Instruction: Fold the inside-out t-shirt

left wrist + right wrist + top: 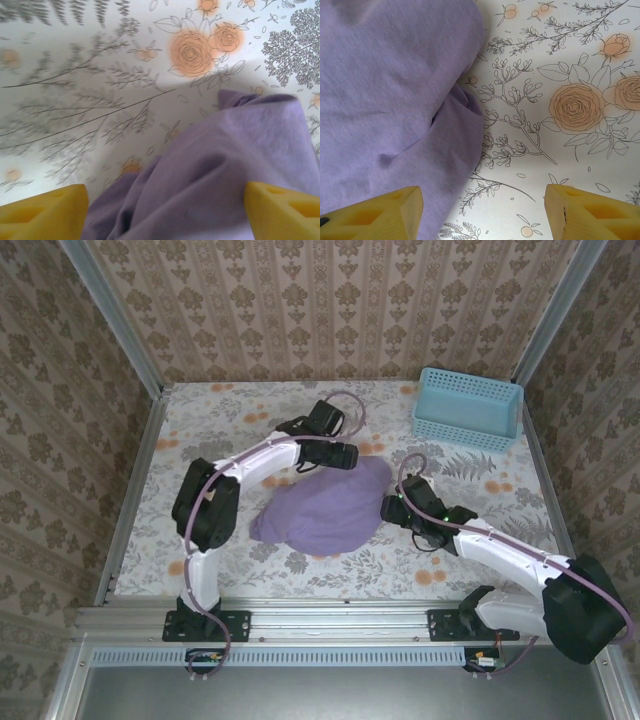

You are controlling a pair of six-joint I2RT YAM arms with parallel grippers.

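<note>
**Crumpled t-shirt (325, 508) lay mid-table (240, 410) between two spread grippers**
The left gripper (345, 455) hung at the heap's 12 o'clock edge and the right gripper (392, 508) at its 3 o'clock edge, equally near. Both had jaws apart, pinching nothing, though cloth under the left one possibly brushed its fingers. The heap's long axis ran 8 to 2 o'clock. The blue basket (467, 407) stood well apart at 1 o'clock, blocking nothing.

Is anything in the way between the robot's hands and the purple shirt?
No, nothing visible. The left gripper hangs open over the far edge of the t-shirt, with cloth right between its fingers. The right gripper is open at the shirt's right edge. The blue basket stands off in the far right corner.
</note>
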